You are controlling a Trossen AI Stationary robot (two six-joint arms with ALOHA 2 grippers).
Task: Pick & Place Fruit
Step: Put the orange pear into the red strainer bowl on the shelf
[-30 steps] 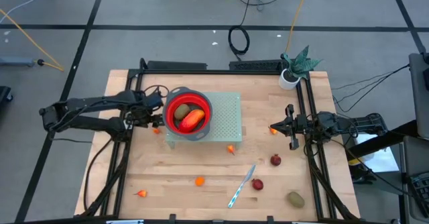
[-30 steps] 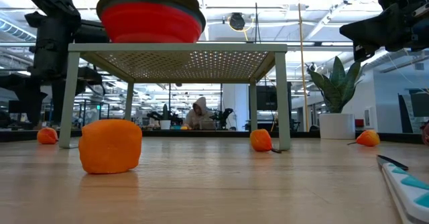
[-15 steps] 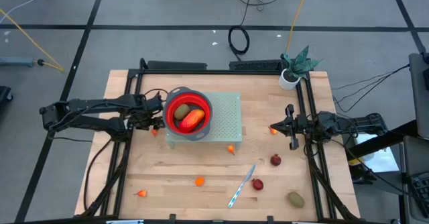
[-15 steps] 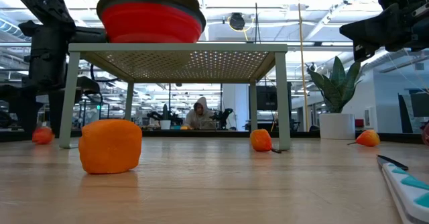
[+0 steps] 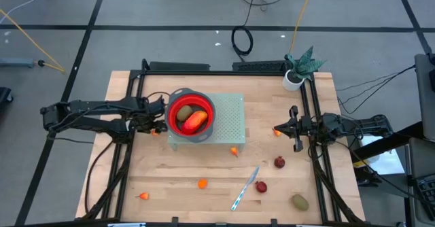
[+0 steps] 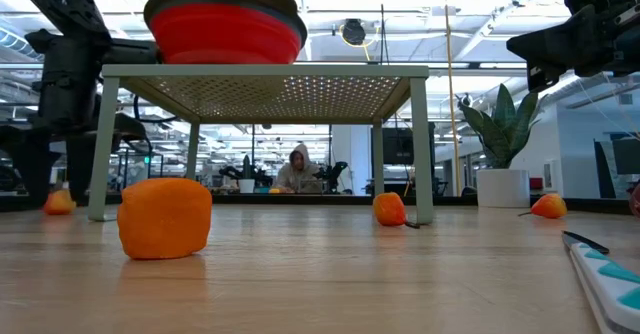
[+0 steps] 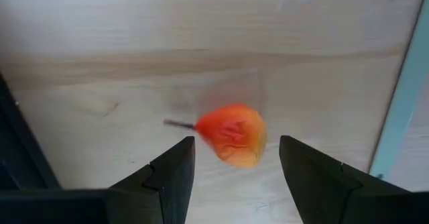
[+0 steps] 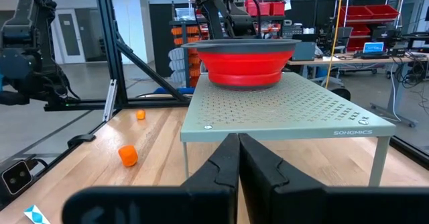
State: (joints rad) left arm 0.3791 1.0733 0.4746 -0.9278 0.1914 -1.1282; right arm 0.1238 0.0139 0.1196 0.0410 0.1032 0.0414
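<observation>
Left gripper (image 7: 233, 158) fingers apart over orange fruit (image 7: 232, 134), at bowl's (image 5: 190, 114) 9 o'clock; right gripper (image 5: 294, 128) fingers together

Pale wood-grain table (image 5: 177, 176), perforated matt metal stand (image 5: 230, 118), glossy red bowl (image 5: 172, 107).

Two black arms of slim jointed tubes, thin black cables looped along the left arm (image 5: 102, 111), boxy dark wrist housing on the right arm (image 5: 340, 126), matte black wedge-shaped fingers (image 7: 164, 177) with stepped, ridged inner edges, no visible markings
</observation>
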